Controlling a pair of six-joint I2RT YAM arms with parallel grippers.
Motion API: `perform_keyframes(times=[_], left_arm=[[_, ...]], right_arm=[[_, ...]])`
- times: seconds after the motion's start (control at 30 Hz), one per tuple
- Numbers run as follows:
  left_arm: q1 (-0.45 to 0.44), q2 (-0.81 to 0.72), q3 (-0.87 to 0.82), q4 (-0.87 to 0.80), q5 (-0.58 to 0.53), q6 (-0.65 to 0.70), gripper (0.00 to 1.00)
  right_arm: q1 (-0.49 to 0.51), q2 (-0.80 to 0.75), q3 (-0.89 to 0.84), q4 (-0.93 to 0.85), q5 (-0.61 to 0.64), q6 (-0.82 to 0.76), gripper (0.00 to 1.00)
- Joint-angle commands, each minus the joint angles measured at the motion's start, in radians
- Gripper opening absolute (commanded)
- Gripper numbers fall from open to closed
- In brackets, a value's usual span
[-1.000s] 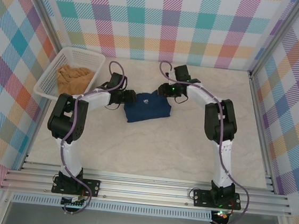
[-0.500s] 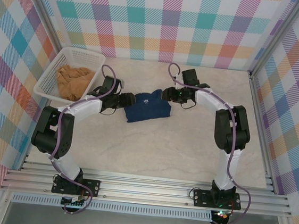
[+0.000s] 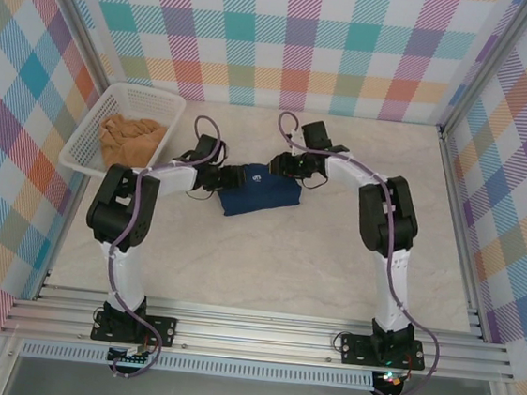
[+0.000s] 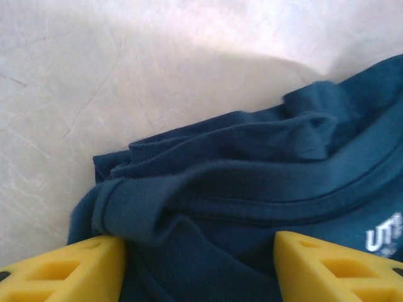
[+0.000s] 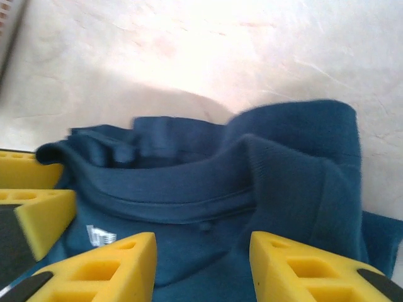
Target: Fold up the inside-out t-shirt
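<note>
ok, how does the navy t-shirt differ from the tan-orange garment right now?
Colour: the navy t-shirt is dark blue, the tan-orange garment is orange-brown.
Place: the navy t-shirt lies on the table, the tan-orange garment sits in the white basket.
Shape: the navy t-shirt is a compact folded block, the tan-orange garment a crumpled heap.
Both are cloth.

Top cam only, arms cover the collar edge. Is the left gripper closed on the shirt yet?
Observer: No. In the left wrist view the left gripper stands open, with navy t-shirt cloth lying loose between its yellow fingers.
Operator: Right one?
Observer: The right gripper is open too, its fingers both on the near side of the collar band.
Operator: What is the pale mark?
Observer: White printed lettering on the cloth next to the collar band.
</note>
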Motion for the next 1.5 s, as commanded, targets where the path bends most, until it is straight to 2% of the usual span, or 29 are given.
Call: perform_keyframes(times=[0.0,0.2,0.37,0.5,0.8,0.97,1.1,1.3,1.47], left_arm=[[0.008,0.012,0.046,-0.003,-0.024,0.022,0.65],[0.009,-0.127,0.004,0.005,-0.021,0.001,0.69],[-0.021,-0.261,-0.133,0.069,0.066,-0.038,0.70],[-0.060,-0.246,-0.163,0.096,0.145,-0.054,0.70],[-0.065,-0.132,-0.168,0.085,0.137,-0.040,0.70],[-0.061,-0.190,-0.142,0.030,0.117,-0.015,0.70],[-0.055,-0.299,-0.142,-0.002,0.073,-0.016,0.72],[-0.036,-0.441,-0.177,-0.078,-0.059,-0.050,0.74],[-0.012,-0.526,-0.223,-0.097,-0.075,-0.071,0.75]], right_arm=[[-0.024,0.031,0.046,-0.059,0.011,-0.010,0.43],[-0.045,-0.118,-0.044,-0.073,0.020,-0.085,0.45],[-0.045,-0.208,-0.162,-0.056,0.006,-0.073,0.51],[-0.045,-0.173,-0.159,-0.079,0.004,-0.034,0.57],[-0.050,-0.095,-0.076,-0.152,-0.026,0.007,0.68],[-0.053,-0.084,-0.069,-0.183,-0.029,0.026,0.73],[-0.055,-0.046,-0.052,-0.199,-0.080,0.042,0.76],[-0.045,-0.013,-0.070,-0.159,-0.149,0.086,0.71],[-0.031,0.014,-0.078,-0.098,-0.200,0.126,0.54]])
